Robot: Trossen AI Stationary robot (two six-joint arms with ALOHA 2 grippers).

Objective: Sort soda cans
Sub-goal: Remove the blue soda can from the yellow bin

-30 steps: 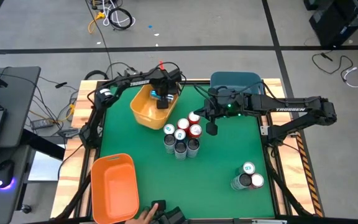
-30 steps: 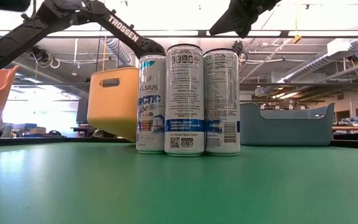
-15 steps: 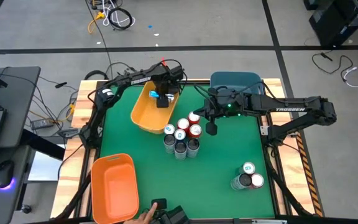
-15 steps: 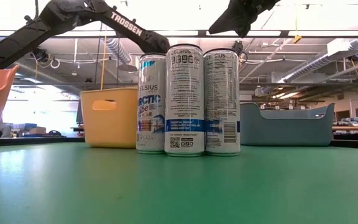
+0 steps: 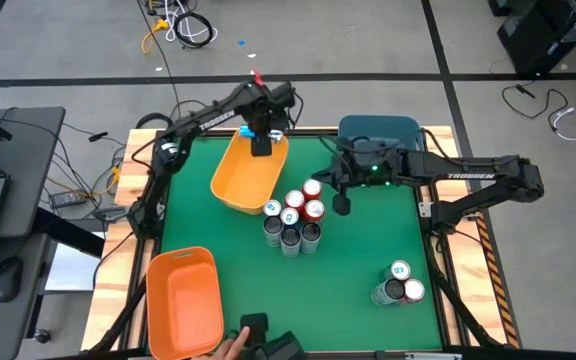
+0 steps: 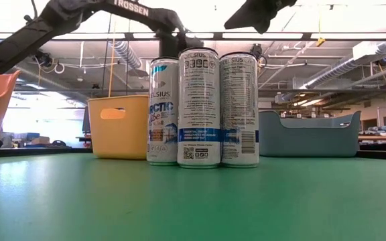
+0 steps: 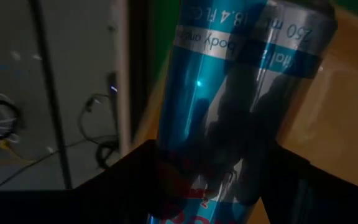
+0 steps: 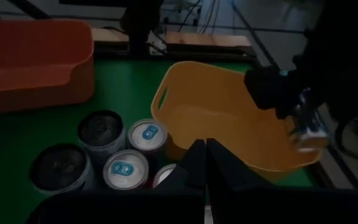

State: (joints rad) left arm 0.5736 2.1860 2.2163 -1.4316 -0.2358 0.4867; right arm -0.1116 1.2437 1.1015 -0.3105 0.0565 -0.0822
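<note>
My left gripper point(image 5: 260, 140) hangs over the far end of the yellow bin point(image 5: 243, 178), shut on a blue-and-silver soda can point(image 7: 229, 93). The right wrist view also shows this can point(image 8: 306, 127) above the bin. A cluster of red, dark and teal-topped soda cans point(image 5: 293, 218) stands upright on the green table, just right of the yellow bin. My right gripper point(image 5: 341, 207) hovers shut beside that cluster's right side, touching nothing. Three more cans point(image 5: 398, 285) stand near the table's right front. My left gripper pinches the blue can's body point(image 7: 185, 168) between its two fingers, which come steeply from above. The can reaches on past the fingertips toward the bin. It hangs clear of the yellow bin's floor.
A blue bin point(image 5: 378, 130) stands at the far edge and an orange bin point(image 5: 180, 300) at the near left. A person's hand point(image 5: 230, 347) with a dark device shows at the table's near edge. Bare green surface lies between the two can groups.
My left gripper has closed on the blue can inside the yellow bin and risen with it, lifting it clear. The yellow bin, tipped up a second ago, has settled flat on the table.
</note>
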